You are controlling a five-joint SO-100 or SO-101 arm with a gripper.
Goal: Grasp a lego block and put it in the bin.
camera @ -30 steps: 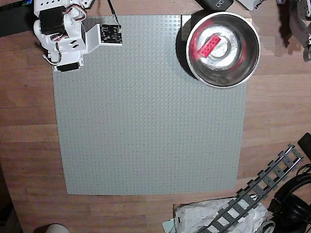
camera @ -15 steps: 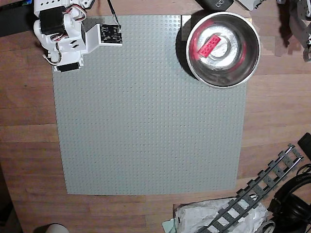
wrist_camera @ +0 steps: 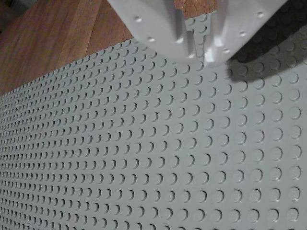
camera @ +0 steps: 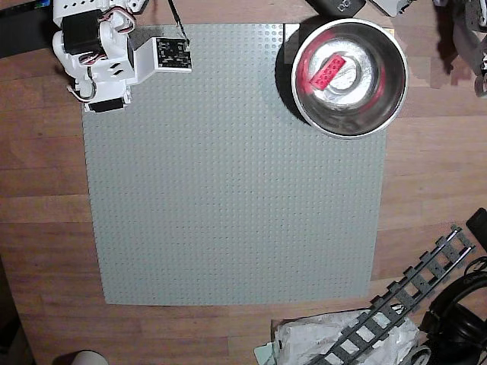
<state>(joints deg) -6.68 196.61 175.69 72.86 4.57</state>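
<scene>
The red lego block (camera: 329, 71) lies inside the bin (camera: 384, 84), a shiny steel bowl at the top right corner of the grey baseplate (camera: 228, 190) in the overhead view. The white arm (camera: 99, 53) sits folded at the baseplate's top left corner, far from the bowl. In the wrist view my gripper (wrist_camera: 197, 55) hangs just above the studded baseplate (wrist_camera: 168, 158); its white fingers (wrist_camera: 153, 28) meet at the tips with nothing between them. The block and the bin do not show in the wrist view.
The wooden table (camera: 38, 190) surrounds the baseplate. A grey toy rail piece (camera: 415, 293) lies over crumpled wrapping (camera: 342, 342) at the bottom right, beside black cables (camera: 464, 304). Dark items line the top edge near the bowl.
</scene>
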